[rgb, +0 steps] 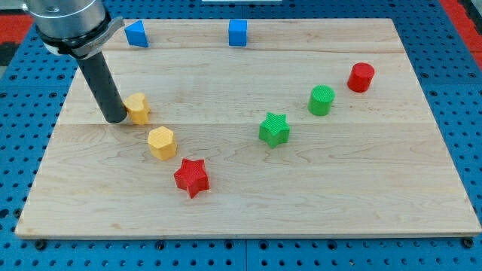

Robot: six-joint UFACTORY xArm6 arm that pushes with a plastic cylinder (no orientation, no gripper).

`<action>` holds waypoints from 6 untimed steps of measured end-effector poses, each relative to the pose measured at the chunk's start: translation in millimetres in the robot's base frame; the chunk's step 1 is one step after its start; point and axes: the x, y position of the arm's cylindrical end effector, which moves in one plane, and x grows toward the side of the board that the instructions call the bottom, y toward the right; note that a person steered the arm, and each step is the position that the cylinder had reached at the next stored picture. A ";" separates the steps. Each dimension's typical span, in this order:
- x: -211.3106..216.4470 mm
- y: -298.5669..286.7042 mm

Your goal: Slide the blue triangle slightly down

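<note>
Plainly, the risk is the yellow heart block [138, 108]: the rod's tip [116, 119] sits touching it at its nine o'clock, so any careless sweep drags it along. No fingers exist to open or close. The rod points straight down; the blue triangle [136, 34] waits at the board's eleven o'clock, well apart.

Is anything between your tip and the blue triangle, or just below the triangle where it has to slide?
Nothing visible. My tip sits beside the yellow heart, on its left in the view. The blue triangle lies toward the view's top, with bare board between us and directly below it.
</note>
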 end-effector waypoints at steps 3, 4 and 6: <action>-232.0 -86.2; -238.8 -42.6; -182.3 39.2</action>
